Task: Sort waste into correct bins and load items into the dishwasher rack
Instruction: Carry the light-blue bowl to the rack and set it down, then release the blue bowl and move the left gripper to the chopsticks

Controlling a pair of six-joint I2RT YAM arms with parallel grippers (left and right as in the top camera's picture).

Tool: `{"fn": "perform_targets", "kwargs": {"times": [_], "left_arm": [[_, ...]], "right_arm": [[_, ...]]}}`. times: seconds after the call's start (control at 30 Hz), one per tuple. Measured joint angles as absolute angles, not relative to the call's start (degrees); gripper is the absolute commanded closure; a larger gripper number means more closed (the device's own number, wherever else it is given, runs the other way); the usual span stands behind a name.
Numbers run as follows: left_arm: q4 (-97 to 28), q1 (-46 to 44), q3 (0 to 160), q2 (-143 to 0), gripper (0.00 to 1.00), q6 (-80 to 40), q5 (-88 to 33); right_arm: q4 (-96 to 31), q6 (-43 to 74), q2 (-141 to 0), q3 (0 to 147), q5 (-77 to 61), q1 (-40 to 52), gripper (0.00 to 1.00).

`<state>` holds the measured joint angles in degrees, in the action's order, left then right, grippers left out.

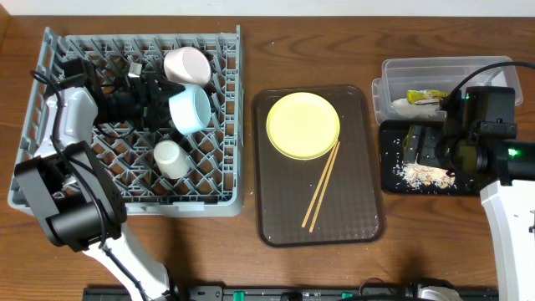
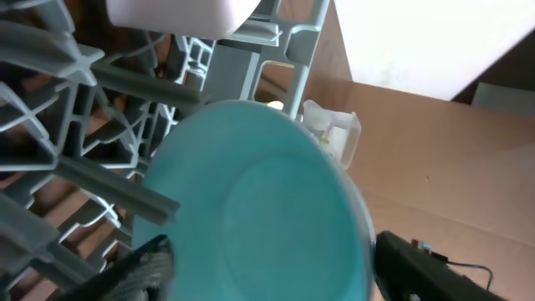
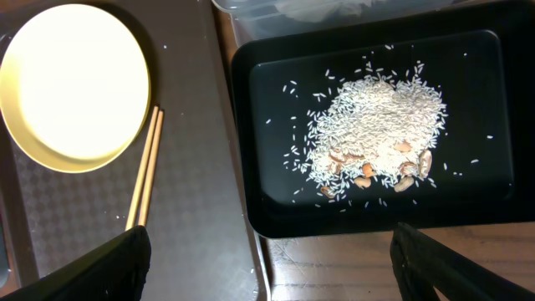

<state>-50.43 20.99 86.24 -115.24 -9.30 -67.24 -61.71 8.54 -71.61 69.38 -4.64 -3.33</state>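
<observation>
Pale yellow plate (image 1: 303, 125) (brown textured tray (image 1: 280, 201))

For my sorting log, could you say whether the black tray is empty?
Not empty: the black tray holds food leftovers, a pile of white rice with beige bits.

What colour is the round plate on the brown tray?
The plate is pale yellow; clearest overhead.

readable text: none | labels, brands, numbers, signs: none legible in any view | wrapper (image 1: 426, 96): coloured print, too small to read
</observation>
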Motion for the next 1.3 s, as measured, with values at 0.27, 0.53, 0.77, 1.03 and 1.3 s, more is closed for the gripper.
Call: {"fn": "perform_targets", "kwargs": {"times": [0.27,0.53,0.77,1.03,1.3], "left_arm": [[-50.0,21.0,86.4,-111.0,0.65,-9.8,-64.6],[-49.5,20.9,86.4,-109.4,0.93,-15.2,-64.7],[-48.4,20.8,86.4,-109.4,0.94,-20.2,-70.5],[-49.8,20.8,86.4,-109.4,0.94,-24.2,-71.2],[-55.3,20.8,86.4,-109.4,0.94,-27.4,-68.0]], "right_arm": [[-61.6,8.5,-71.6,69.4,-4.6,-3.3,0.10],[-61.5,8.5,-71.6,69.4,-4.6,-3.3,0.10],[-61.5,8.5,-71.6,69.4,-4.6,-3.3,0.10],[-61.6,8.5,-71.6,69.4,-4.6,-3.3,0.10],[-61.6,8.5,-71.6,69.4,-4.6,-3.3,0.10]]}}
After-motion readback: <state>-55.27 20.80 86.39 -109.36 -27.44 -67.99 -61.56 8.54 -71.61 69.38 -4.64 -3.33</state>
